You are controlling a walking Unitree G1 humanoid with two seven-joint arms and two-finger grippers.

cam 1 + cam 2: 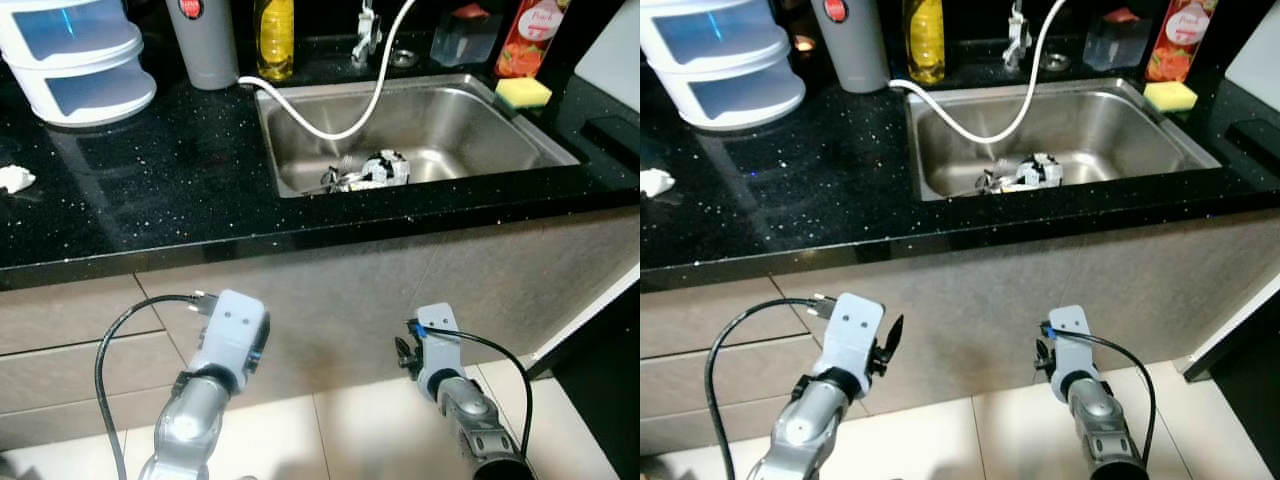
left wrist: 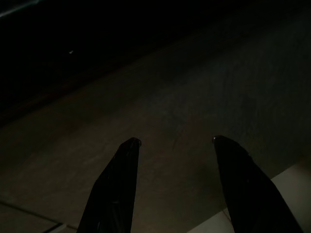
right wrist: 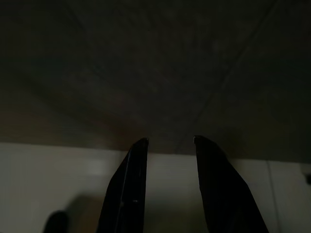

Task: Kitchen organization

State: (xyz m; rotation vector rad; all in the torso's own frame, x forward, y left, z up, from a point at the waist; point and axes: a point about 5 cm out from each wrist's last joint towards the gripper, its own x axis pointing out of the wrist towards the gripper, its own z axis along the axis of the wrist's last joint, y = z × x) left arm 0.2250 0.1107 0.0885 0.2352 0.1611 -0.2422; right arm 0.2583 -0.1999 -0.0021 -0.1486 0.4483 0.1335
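I'm facing a black speckled countertop [image 1: 150, 180] w/ a steel sink [image 1: 470, 110] set into it, upper right of the frame. Both my arms hang low in front of the cabinet fronts [image 1: 340, 300], bottom of the frame.

My left gripper [image 2: 175, 143] is released: fingers spread wide, nothing between them, pointing at the dim cabinet face. My right gripper [image 3: 170, 141] is also apart, a narrower gap, empty, aimed at the cabinet base where it meets the pale floor tiles [image 1: 370, 430].

In the sink basin, near the centre, lies a small heap of utensils and dishware [image 1: 370, 172]; can't make out each piece. A white hose [image 1: 340, 125] loops from the tap area down into the basin.

Along the back edge, top of frame: grey canister w/ red button [image 1: 205, 45], yellow bottle [image 1: 275, 38], red carton [image 1: 530, 35], yellow sponge [image 1: 523, 92] at the sink's right corner. White stacked drawer unit [image 1: 80, 55] sits upper left; a crumpled white scrap [image 1: 14, 179] lies at the far left edge.
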